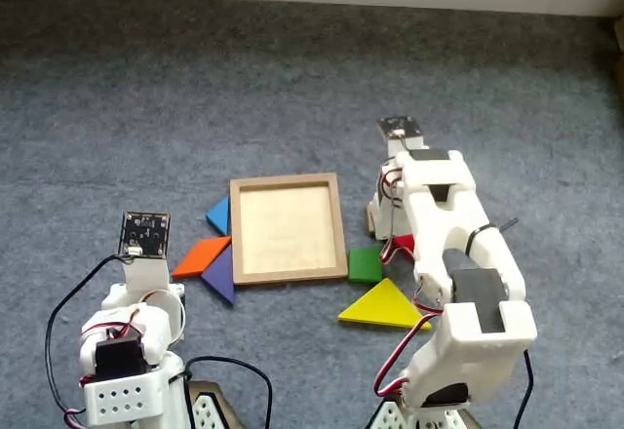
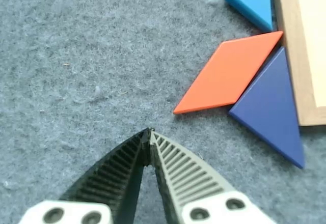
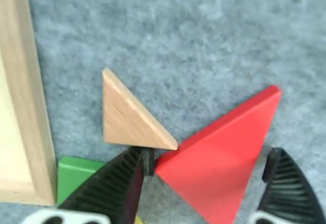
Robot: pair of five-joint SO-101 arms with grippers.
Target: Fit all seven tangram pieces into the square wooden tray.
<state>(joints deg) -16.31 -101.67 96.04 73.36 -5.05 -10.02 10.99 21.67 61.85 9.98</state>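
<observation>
Right gripper (image 3: 211, 162): jaws spread, straddling the red triangle (image 3: 221, 150) on the carpet (image 3: 204, 30), beside the square wooden tray (image 1: 289, 181). Left gripper (image 2: 149, 136): jaws clenched together, near the orange parallelogram (image 2: 229, 71) and dark blue triangle (image 2: 270, 102), both against the tray's edge.

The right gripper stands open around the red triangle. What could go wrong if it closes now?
One finger of the right gripper sits by a corner of the wooden triangle, next to the red triangle, so closing may push or pinch the wooden piece. The red triangle lies flat on the carpet and might slip out.
</observation>
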